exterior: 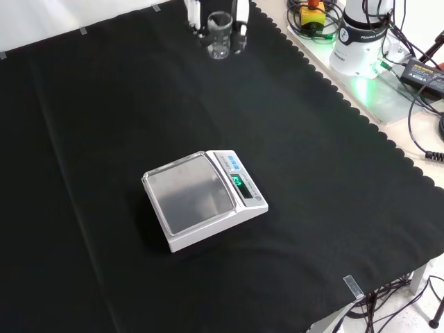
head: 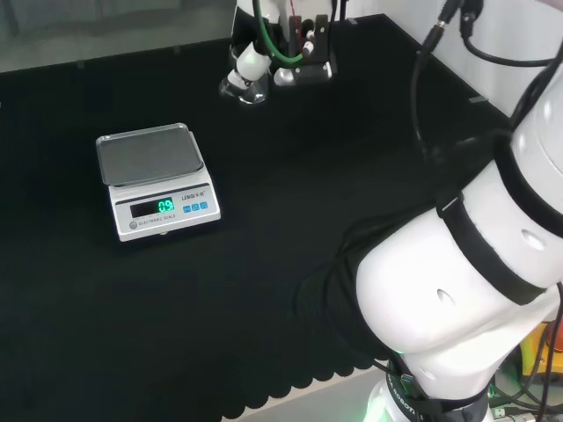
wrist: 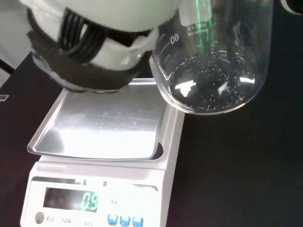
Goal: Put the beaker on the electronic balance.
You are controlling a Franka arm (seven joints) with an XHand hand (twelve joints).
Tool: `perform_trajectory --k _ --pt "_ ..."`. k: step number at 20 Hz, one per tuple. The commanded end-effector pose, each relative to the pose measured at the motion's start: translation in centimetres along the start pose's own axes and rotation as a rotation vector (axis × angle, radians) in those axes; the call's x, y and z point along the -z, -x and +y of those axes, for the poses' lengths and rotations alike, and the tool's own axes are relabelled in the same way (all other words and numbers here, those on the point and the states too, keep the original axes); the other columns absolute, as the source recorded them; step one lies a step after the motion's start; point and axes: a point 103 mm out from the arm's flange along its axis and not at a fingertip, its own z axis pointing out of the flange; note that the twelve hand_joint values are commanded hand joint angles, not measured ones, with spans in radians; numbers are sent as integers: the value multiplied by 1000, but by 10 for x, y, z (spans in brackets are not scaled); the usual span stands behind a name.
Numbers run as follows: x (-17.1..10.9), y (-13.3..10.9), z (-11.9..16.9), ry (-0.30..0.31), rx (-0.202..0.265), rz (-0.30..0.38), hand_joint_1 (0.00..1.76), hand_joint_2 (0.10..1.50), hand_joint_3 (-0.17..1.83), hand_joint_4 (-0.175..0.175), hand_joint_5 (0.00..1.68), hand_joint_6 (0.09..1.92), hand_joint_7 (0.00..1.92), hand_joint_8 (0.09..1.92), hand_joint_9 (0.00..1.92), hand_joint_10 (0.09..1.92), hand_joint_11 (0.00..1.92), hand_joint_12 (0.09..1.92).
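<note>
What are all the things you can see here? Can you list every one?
Balance: one, white with a silver pan and a green lit display, in the middle of the cloth; pan bare.
Beaker: one, clear glass, at the far edge of the cloth in the front view, between the hand's fingers.
Cloth: one, black, covering the bench.
Cables and boxes: several, black, beside the cloth at the front view's right.
Arm: one, white, big links at the head view's right.
Hand: one, black and white, fingers round the beaker, at the head view's top.
</note>
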Motion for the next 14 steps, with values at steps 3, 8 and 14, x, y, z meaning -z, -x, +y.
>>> perform_trajectory --k 3,8,14 --pt "-58 21 102 -4 111 58 1225 622 636 -175 1424 374 1629 507 1920 161 1664 607" --pt "-71 6 151 6 169 57 1225 619 641 -175 1425 374 1630 509 1920 161 1668 611" --pt "-82 -36 198 37 174 71 1225 616 647 -175 1426 374 1634 513 1920 161 1666 614"
